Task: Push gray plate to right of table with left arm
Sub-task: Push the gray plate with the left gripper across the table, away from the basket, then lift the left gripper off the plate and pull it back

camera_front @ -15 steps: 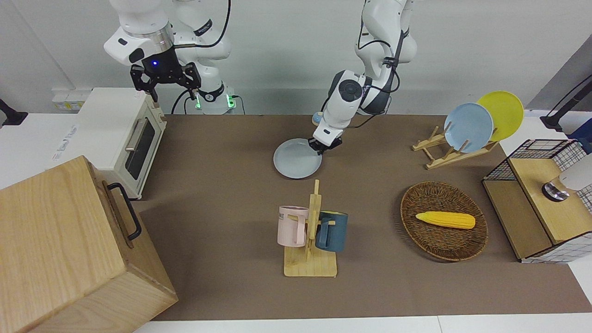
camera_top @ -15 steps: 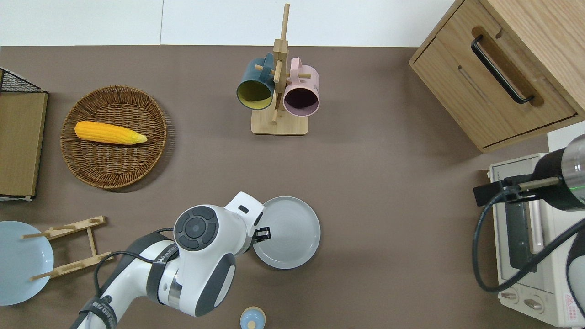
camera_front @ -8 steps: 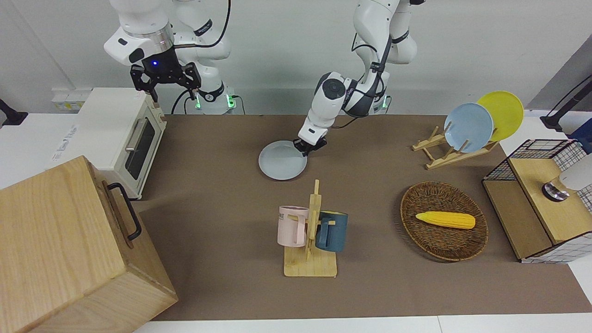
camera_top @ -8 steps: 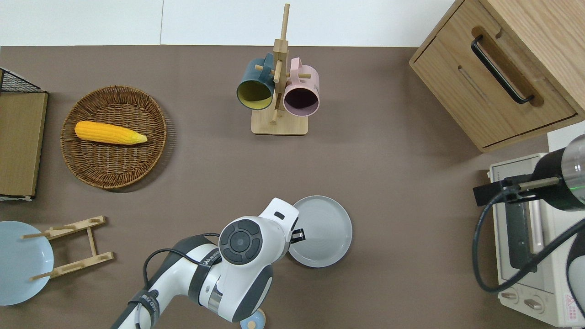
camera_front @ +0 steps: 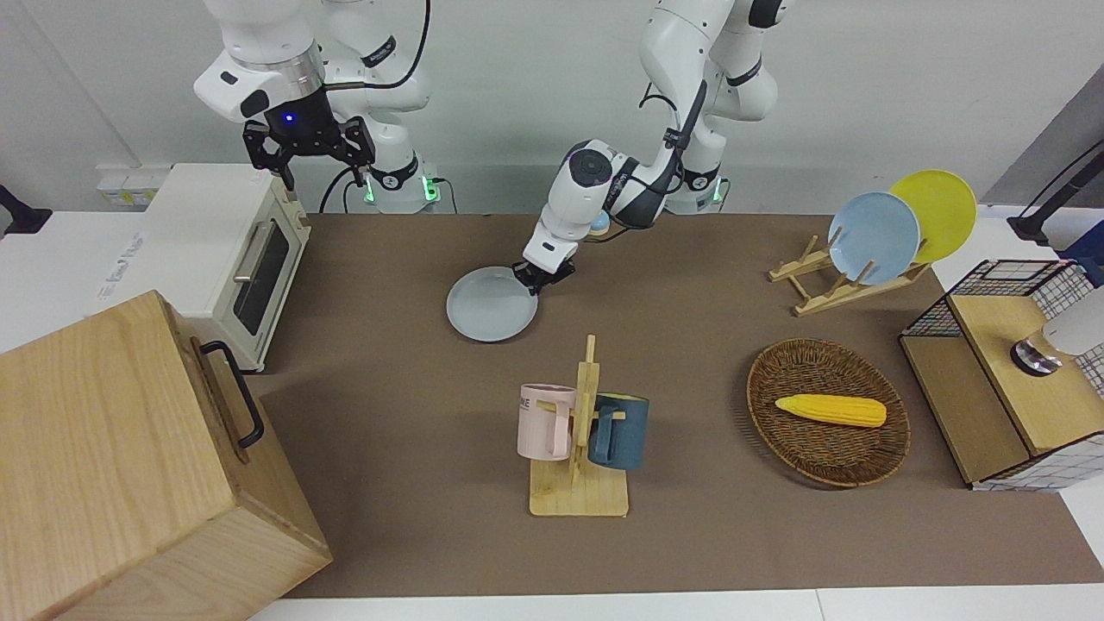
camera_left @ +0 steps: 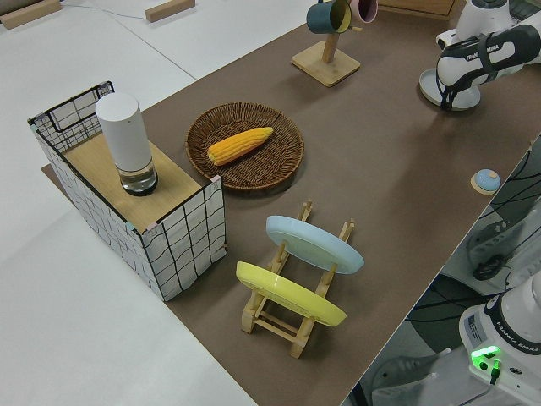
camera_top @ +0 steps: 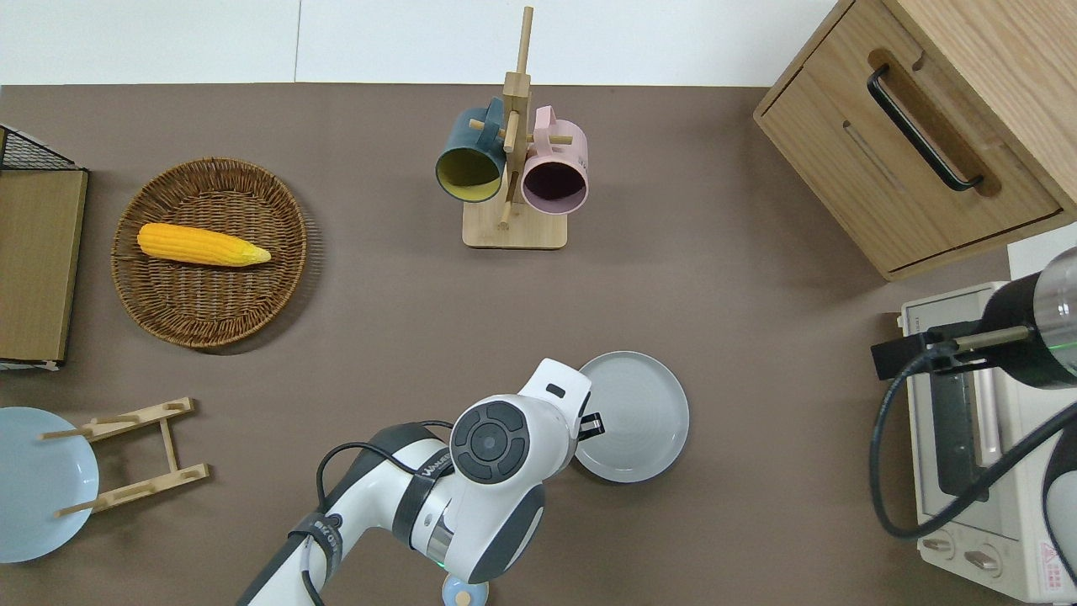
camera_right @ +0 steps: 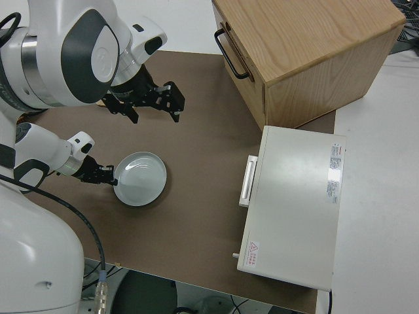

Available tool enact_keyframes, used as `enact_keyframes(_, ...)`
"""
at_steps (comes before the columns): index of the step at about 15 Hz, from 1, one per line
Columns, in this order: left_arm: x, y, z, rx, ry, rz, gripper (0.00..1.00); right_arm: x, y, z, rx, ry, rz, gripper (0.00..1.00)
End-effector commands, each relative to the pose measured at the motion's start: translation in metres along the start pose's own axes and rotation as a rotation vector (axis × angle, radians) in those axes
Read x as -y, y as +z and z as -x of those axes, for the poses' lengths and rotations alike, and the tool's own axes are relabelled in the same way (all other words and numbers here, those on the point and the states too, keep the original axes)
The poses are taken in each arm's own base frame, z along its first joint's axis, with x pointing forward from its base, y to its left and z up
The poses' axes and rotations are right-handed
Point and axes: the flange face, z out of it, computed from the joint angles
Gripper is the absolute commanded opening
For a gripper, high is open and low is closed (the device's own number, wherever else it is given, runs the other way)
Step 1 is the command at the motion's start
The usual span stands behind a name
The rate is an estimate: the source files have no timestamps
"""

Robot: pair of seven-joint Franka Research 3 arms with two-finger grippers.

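Pressing against the rim of the gray plate [camera_top: 633, 416], the left gripper [camera_top: 591, 425] sits low at the plate's edge toward the left arm's end, placed so it can shove the plate toward the toaster oven [camera_top: 980, 438]. Whether its fingers are apart, I cannot tell. The plate lies flat, lower center of the overhead view; round, it has no long axis. The right arm is parked.

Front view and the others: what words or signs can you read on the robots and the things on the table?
"FRANKA EMIKA": on the left arm, in the left side view.
"ME": on the pink mug; any further letters are hidden.
Red warning triangle sticker: on the top of the toaster oven.
Too small to read: the print beside that triangle, the other label on the toaster oven, and the lettering on the left arm in the overhead view.
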Motion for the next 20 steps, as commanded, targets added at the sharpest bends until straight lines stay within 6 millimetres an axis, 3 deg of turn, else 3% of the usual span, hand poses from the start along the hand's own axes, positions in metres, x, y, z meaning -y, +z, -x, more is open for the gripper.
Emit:
enact_keyframes(1, -0.013, 0.001, -0.003, -0.006, -0.012, 0.023, 0.47, -0.001, -0.002, 0.005, 0.006, -0.004, 0.001, 0.996)
enact_keyframes(2, -0.014, 0.001, -0.003, -0.010, -0.001, 0.021, 0.77, -0.001, -0.002, 0.005, 0.006, -0.004, 0.002, 0.996)
enact_keyframes(3, -0.014, 0.000, -0.003, -0.016, 0.011, 0.016, 0.99, -0.001, -0.002, 0.005, 0.006, -0.004, 0.002, 0.996)
enact_keyframes(6, -0.008, -0.007, -0.010, -0.055, 0.081, -0.036, 0.99, -0.001, -0.002, 0.005, 0.006, -0.004, 0.001, 0.996)
enact_keyframes(10, 0.026, -0.044, -0.043, -0.047, 0.236, -0.164, 0.99, -0.001, -0.002, 0.005, 0.006, -0.004, 0.002, 0.996)
enact_keyframes(16, 0.107, -0.137, -0.109, -0.023, 0.368, -0.231, 0.99, -0.001, -0.002, 0.005, 0.006, -0.004, 0.002, 0.996)
enact_keyframes(20, 0.146, -0.180, -0.128, -0.026, 0.392, -0.252, 0.99, -0.001, -0.002, 0.005, 0.006, -0.004, 0.001, 0.996)
